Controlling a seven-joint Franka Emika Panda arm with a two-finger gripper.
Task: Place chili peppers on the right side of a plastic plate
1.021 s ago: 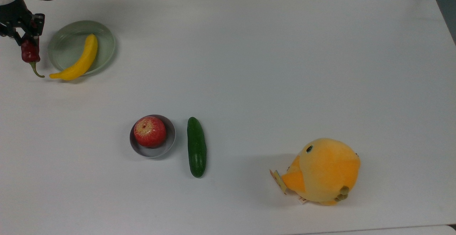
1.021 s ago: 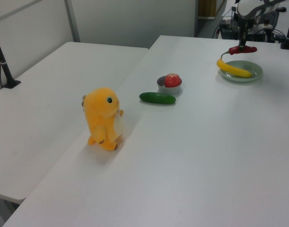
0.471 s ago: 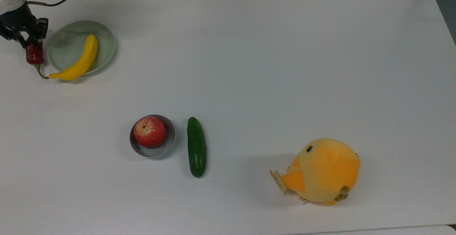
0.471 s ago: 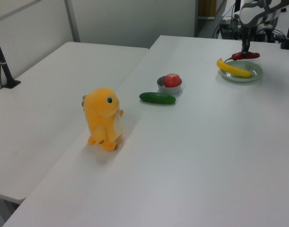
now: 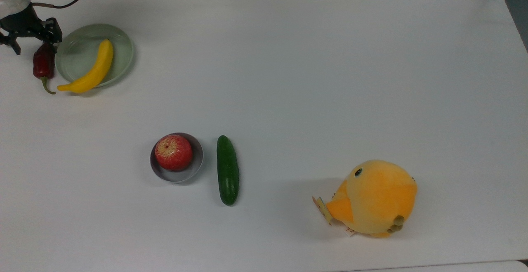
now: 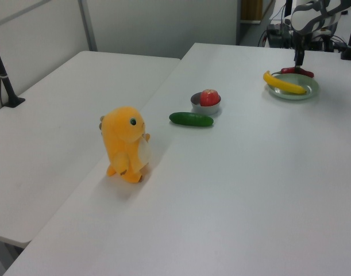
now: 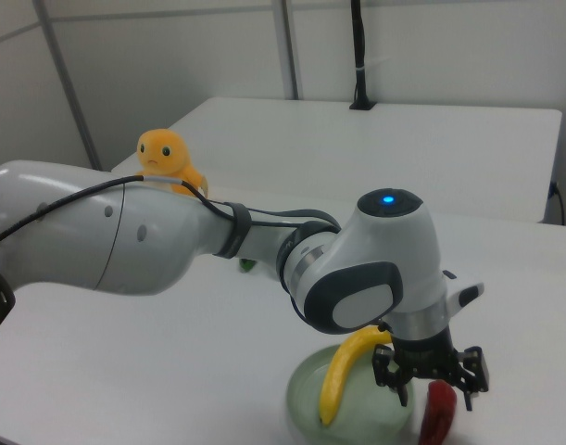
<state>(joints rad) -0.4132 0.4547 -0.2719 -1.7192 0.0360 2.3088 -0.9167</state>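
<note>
The dark-red chili pepper [image 5: 43, 62] lies on the white table just off the top view's left rim of the pale green plastic plate [image 5: 74, 49], its green stem pointing toward the top view's bottom. A yellow banana [image 5: 93, 69] lies across the plate. My gripper [image 5: 34, 40] hovers over the pepper's upper end, open, holding nothing. In the right view the gripper [image 7: 433, 375] stands open above the pepper [image 7: 438, 415], at the right view's right of the plate [image 7: 299, 408]. In the left view the pepper [image 6: 299, 71] lies behind the plate [image 6: 311, 91], under the gripper [image 6: 300, 59].
A grey bowl [image 5: 197, 165] holding a red apple [image 5: 173, 152] stands mid-table, with a dark green cucumber [image 5: 227, 171] beside it. An orange plush toy [image 5: 375, 197] sits toward the top view's lower right. The arm [image 7: 171, 232] reaches over the table.
The gripper brought the pepper down toward the plate's rim and opened. The pepper went from hanging in the fingers to lying on the table.
</note>
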